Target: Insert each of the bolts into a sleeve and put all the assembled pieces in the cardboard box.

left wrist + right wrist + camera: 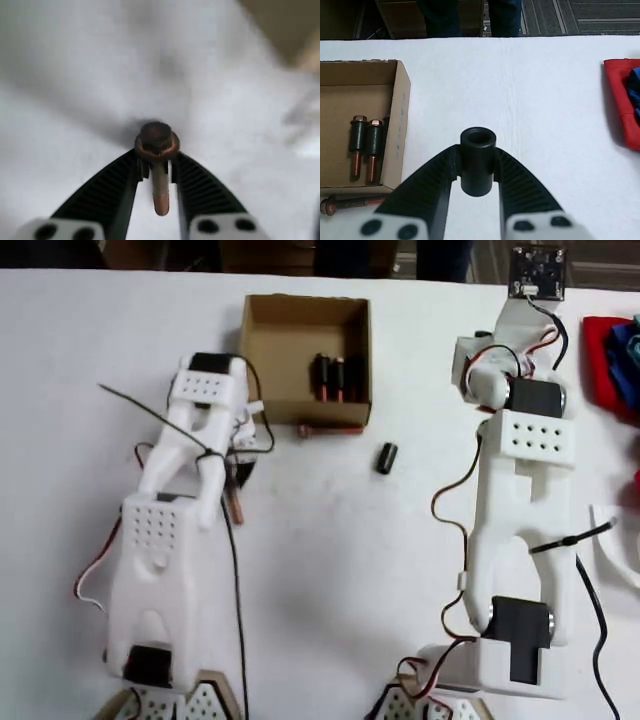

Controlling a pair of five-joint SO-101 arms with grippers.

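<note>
Bolt (156,140) clamped in left gripper (156,162); sleeve (477,150) clamped in right gripper (476,167).

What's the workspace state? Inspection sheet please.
Surface: white table.
Job's things: cardboard box holds at least two assembled pieces; loose bolt outside its near wall; loose sleeve lying on the table.
Clutter: red cloth at the table's edge.
Grippers: left gripper shut on the second bolt; right gripper shut on the second sleeve, upright.
Cables: black cable runs past the left arm.
Surroundings: floor beyond the far edge.

Two bolts (330,428), two sleeves (387,457), two assembled pieces (358,137), one box (300,302)
</note>
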